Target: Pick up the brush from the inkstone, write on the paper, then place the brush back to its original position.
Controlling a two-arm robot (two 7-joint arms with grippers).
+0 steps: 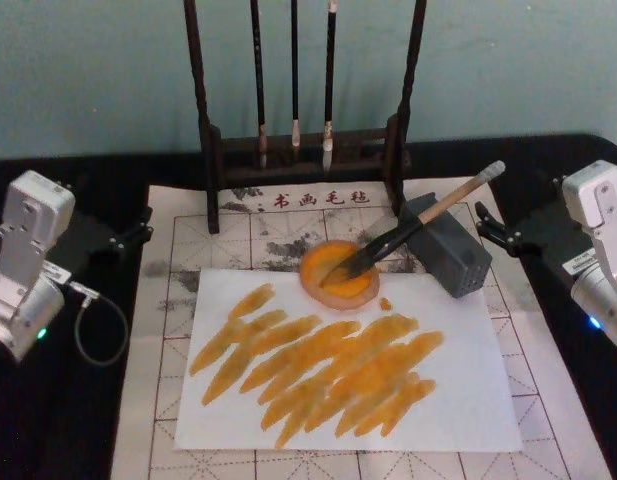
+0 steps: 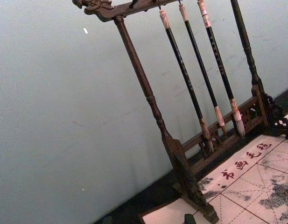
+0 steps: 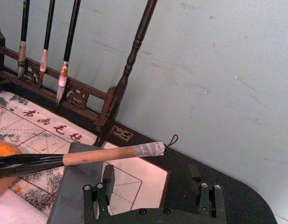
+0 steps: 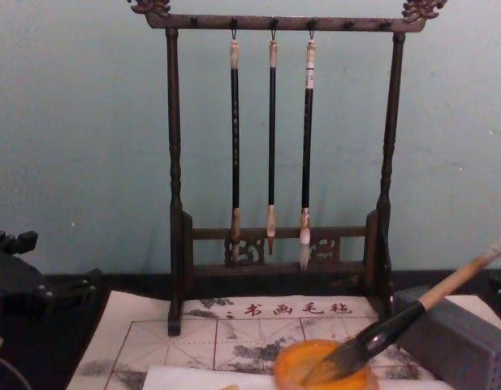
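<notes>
- The left pincer (image 1: 138,230) sits at the counter's left edge, well apart from the brush; its fingers are parted.
- The paper (image 1: 468,390), streaked with orange strokes, lies on the grid mat (image 1: 178,300).
- The brush (image 1: 418,225) rests with its bristles in the orange dish (image 1: 353,290) and its handle leaning across the grey block (image 1: 453,255).
- The right pincer (image 1: 485,225) is empty with its fingers spread, near the brush's looped end but not touching it.
</notes>
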